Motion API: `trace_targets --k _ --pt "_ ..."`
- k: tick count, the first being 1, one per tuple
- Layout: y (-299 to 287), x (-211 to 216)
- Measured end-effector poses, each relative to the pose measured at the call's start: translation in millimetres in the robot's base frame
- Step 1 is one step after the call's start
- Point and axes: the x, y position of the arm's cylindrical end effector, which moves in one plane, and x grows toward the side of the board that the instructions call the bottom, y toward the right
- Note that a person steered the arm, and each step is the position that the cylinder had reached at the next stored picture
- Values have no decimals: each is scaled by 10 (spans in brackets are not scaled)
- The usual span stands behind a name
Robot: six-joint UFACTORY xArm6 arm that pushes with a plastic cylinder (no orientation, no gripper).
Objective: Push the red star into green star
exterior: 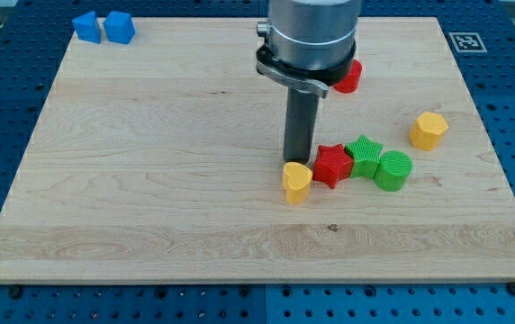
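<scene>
Eight blocks sit on a wooden board [149, 180] in the single camera view, and the job looks all but finished. My tip [297, 162], a bare dark rod with no jaws to open or close and holding nothing, stands just at the view's left of the red star [332, 165], close above a yellow heart-like block [297, 182]. The red star already touches the green star [363, 155], which in turn rests against a green cylinder [393, 170]. By these signs the push appears complete; at most a final nudge toward the view's right would seat the stars tighter. A yellow hexagonal block [428, 130] lies apart at right, a red block [348, 77] is half hidden behind the arm, and two blue blocks [103, 27] occupy the top-left corner. No containers are present.
</scene>
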Motion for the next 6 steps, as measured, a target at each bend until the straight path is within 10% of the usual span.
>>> trace_targets --k 6 --pt "897 27"
